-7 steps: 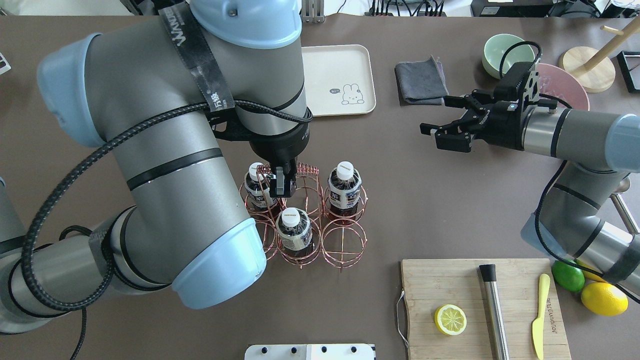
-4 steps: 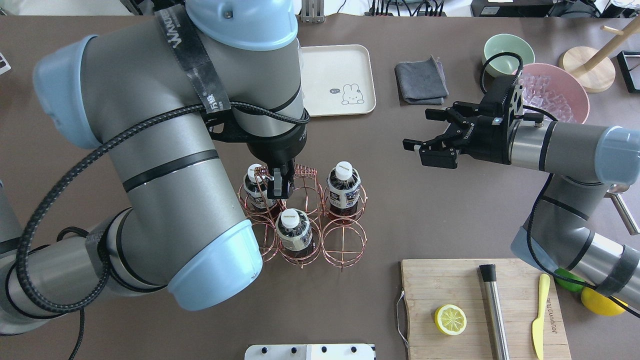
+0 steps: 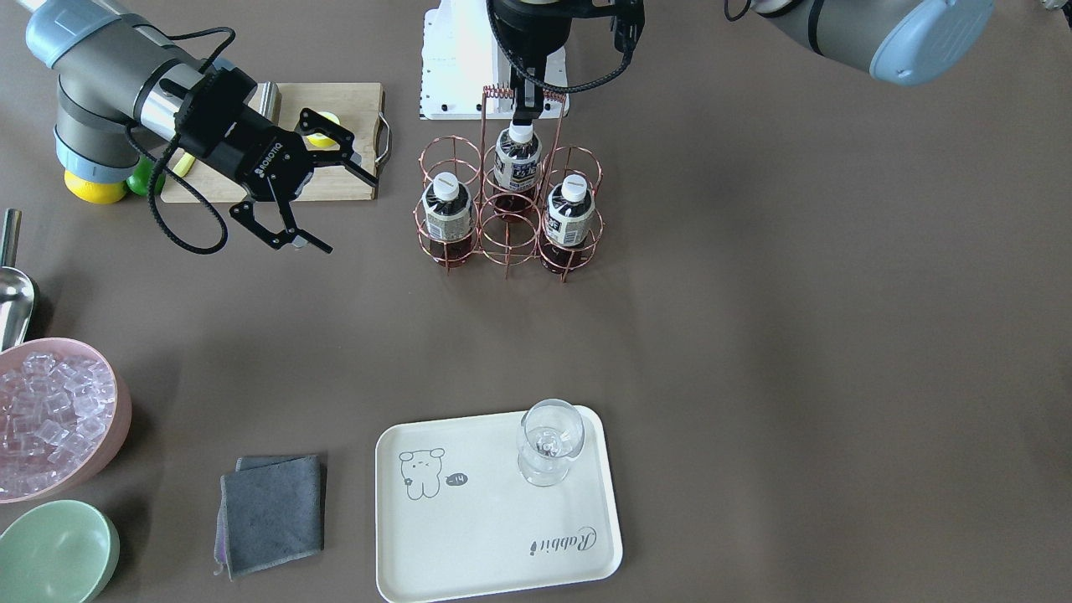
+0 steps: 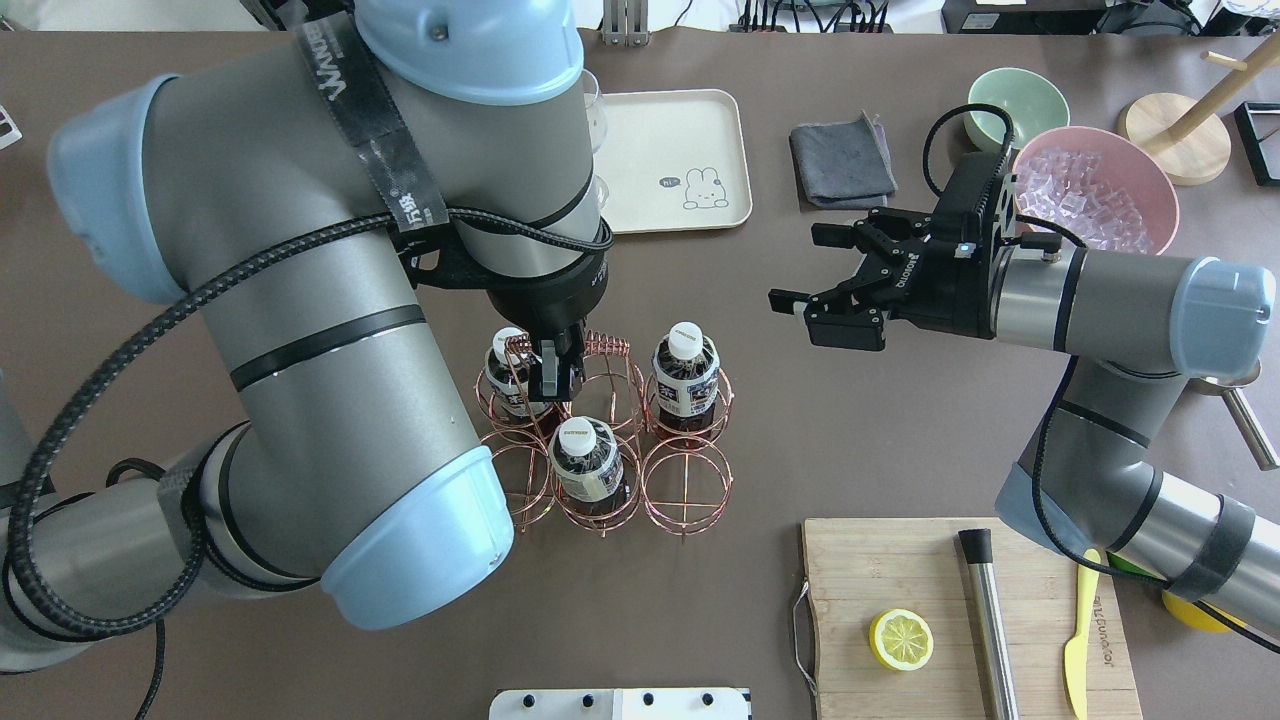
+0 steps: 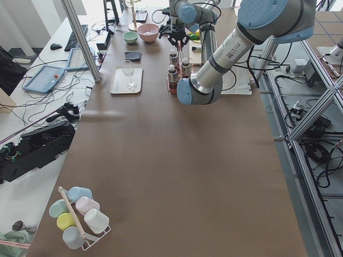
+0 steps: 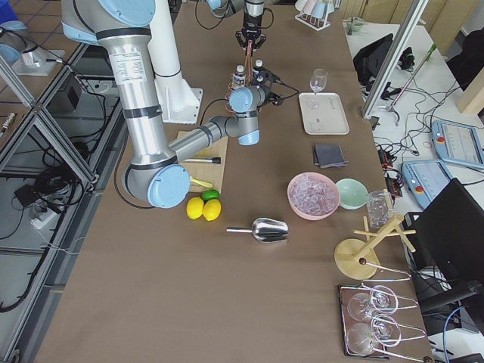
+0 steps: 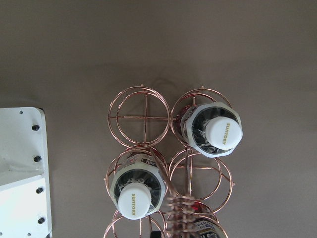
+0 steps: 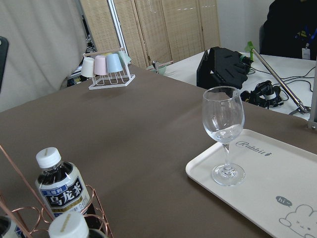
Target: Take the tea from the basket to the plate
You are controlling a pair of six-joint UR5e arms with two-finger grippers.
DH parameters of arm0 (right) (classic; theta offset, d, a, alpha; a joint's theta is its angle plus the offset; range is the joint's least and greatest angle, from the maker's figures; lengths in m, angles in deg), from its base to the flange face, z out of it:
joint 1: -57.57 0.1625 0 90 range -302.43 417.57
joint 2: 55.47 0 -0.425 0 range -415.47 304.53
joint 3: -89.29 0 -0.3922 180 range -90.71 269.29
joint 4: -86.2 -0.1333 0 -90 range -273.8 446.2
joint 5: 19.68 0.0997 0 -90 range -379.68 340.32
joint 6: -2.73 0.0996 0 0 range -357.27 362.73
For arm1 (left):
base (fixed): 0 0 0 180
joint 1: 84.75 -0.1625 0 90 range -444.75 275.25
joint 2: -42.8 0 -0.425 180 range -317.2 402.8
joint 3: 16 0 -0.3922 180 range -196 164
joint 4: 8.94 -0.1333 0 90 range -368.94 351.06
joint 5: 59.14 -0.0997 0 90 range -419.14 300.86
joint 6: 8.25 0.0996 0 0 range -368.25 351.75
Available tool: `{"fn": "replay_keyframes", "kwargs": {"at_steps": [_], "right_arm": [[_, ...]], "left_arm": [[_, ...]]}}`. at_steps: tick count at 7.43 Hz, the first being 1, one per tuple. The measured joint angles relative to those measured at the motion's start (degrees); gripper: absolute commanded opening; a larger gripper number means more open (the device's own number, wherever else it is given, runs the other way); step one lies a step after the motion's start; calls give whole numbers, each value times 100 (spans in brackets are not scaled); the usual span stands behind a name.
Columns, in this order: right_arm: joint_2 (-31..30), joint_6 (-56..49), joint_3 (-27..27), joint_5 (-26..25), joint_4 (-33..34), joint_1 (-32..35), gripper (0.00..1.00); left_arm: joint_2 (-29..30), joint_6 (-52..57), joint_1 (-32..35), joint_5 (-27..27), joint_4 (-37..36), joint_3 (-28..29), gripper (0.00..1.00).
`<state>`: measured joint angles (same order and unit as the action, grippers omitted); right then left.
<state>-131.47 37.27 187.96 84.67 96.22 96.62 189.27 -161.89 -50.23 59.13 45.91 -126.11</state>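
Note:
Three tea bottles stand in the copper wire basket point(image 4: 643, 487): one at the right point(image 4: 687, 375), one at the front point(image 4: 580, 460), one half hidden under my left arm point(image 4: 508, 385). My left gripper point(image 4: 556, 372) is shut on the coiled top of the basket's handle point(image 3: 519, 92). My right gripper point(image 4: 800, 268) is open and empty, in the air right of the basket. It also shows in the front-facing view point(image 3: 350, 215). The cream plate point(image 4: 680, 130) lies at the far side and holds a clear glass point(image 3: 548, 440).
A wooden cutting board point(image 4: 900, 560) with a lemon half point(image 4: 901, 639), a steel muddler point(image 4: 990, 620) and a yellow knife point(image 4: 1078, 640) lies front right. A pink bowl of ice point(image 4: 1095, 185), a green bowl point(image 4: 1010, 95) and a grey cloth point(image 4: 842, 160) are far right.
My right gripper has moved left toward the basket and stayed open. My left arm and the basket have stayed almost still.

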Motion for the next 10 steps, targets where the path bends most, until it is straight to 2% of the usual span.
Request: {"fn": "replay_keyframes", "kwargs": {"at_steps": [4,10], "right_arm": [[20,-95,-136,-291,-663,-443,99],[338,-208,-129,-693,-450,-977,98]], "left_arm": [[-4,0,-6,12,0,2,0],[-19,0,-33,13,0,1,0]]}}
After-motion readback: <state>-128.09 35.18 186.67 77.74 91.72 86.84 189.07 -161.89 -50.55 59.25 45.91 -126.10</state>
